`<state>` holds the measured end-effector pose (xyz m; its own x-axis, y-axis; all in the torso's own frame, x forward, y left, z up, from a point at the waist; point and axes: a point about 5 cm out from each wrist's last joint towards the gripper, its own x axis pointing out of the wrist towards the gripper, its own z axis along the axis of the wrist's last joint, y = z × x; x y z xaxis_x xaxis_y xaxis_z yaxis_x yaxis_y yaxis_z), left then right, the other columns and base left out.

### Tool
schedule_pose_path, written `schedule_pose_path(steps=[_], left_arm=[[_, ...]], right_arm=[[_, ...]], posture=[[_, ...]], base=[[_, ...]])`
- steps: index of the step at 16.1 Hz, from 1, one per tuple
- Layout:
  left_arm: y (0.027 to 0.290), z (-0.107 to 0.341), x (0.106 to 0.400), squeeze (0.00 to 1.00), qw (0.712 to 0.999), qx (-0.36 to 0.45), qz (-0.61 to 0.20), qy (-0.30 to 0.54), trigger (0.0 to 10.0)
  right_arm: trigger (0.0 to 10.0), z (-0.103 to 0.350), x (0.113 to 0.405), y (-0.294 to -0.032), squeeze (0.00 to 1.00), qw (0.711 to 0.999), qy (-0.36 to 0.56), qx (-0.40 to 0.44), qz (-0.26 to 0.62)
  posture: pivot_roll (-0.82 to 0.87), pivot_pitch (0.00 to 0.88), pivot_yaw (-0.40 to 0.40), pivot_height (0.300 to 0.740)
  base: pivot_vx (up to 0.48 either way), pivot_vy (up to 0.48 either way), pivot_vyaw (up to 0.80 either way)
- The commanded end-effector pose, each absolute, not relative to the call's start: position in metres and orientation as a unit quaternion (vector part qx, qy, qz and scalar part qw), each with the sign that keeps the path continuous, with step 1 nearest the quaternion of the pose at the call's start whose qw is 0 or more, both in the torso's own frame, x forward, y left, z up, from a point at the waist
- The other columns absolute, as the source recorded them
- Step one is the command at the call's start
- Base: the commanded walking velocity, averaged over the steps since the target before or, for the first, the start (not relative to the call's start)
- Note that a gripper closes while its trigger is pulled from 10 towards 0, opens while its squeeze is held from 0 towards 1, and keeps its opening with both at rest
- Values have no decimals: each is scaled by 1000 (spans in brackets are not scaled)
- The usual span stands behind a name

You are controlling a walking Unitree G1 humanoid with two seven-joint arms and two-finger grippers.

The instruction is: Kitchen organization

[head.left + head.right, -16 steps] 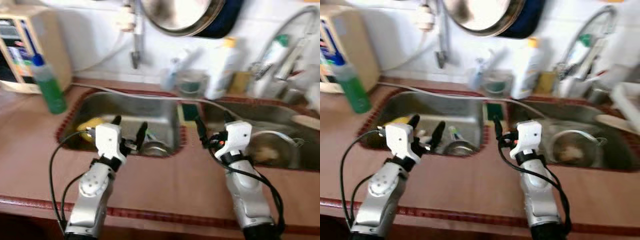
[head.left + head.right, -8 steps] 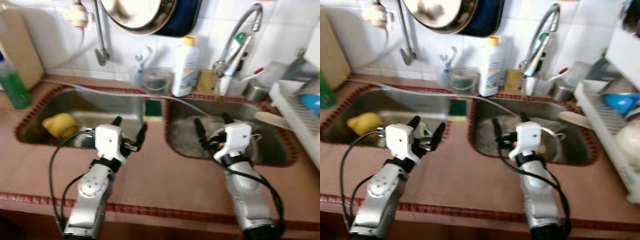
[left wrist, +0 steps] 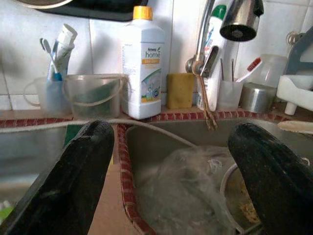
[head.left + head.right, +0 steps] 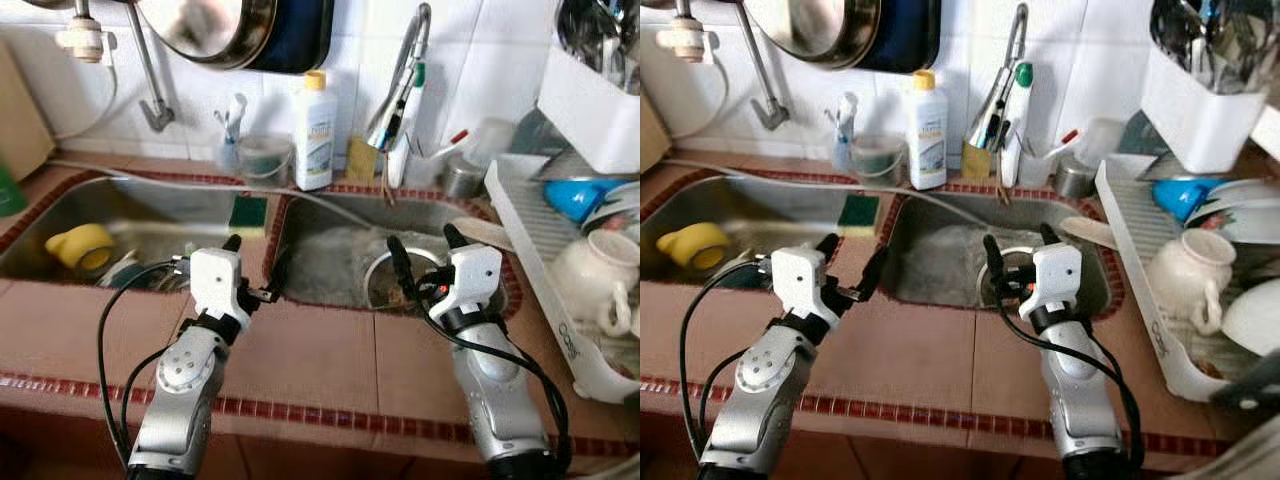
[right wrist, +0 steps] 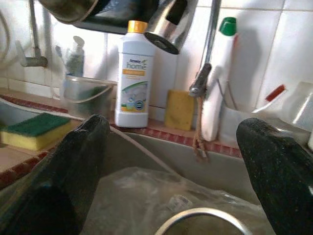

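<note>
A tiled kitchen counter with a double steel sink, seen from the robot's head. The left gripper [image 4: 256,268] hovers at about 8 o'clock in the scene, over the counter edge by the divider between the two basins, its two black fingers spread apart and holding nothing. The right gripper [image 4: 422,258] hovers at about 4 o'clock, over the near rim of the right basin [image 4: 330,262], fingers likewise spread and empty.

In the right basin lies crumpled clear plastic film [image 3: 188,178] and, beside it, a round metal bowl [image 4: 385,285] just beyond the right gripper; what the bowl holds is too unclear to say. A yellow mug [image 4: 78,247] lies on its side in the left basin [image 4: 150,215], toward 9 o'clock. A green-and-yellow sponge [image 4: 247,211] sits on the divider between the basins.

Along the back ledge, toward 12 o'clock, stand a white detergent bottle [image 4: 314,131] with a yellow cap, a clear plastic tub [image 4: 263,158], a cup of toothbrushes [image 4: 229,140], a yellow sponge [image 3: 180,90] upright, and a white bottle with a green cap [image 4: 1016,120] behind the faucet [image 4: 405,75]. A steel pan [image 4: 205,30] hangs on the wall at 11 o'clock.

At 3 o'clock a white dish rack [image 4: 525,245] holds a white teapot [image 4: 592,280] and a blue bowl [image 4: 572,196]; a white cutlery holder [image 4: 1195,105] stands above it.
</note>
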<state>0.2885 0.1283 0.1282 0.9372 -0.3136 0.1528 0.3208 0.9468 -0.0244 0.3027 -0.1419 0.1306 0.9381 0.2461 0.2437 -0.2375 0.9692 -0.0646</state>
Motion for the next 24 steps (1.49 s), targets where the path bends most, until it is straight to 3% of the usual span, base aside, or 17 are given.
schedule_pose_path(steps=[1,13,24], left_arm=[[130,128,289,0,984,-19,-164,-68,10000],[134,125,287,0,987,-15,-156,-45,10000],[134,126,287,0,987,-13,-157,-42,10000]], right_arm=[[10000,133,303,-137,0,983,-128,-13,128],[10000,131,304,-135,0,984,-120,-11,129],[10000,131,304,-132,0,984,-119,-11,136]], posture=[[-105,0,-10,740],[-90,24,-17,740],[-89,27,-17,740]], base=[[0,0,0],[0,0,0],[-288,0,0]])
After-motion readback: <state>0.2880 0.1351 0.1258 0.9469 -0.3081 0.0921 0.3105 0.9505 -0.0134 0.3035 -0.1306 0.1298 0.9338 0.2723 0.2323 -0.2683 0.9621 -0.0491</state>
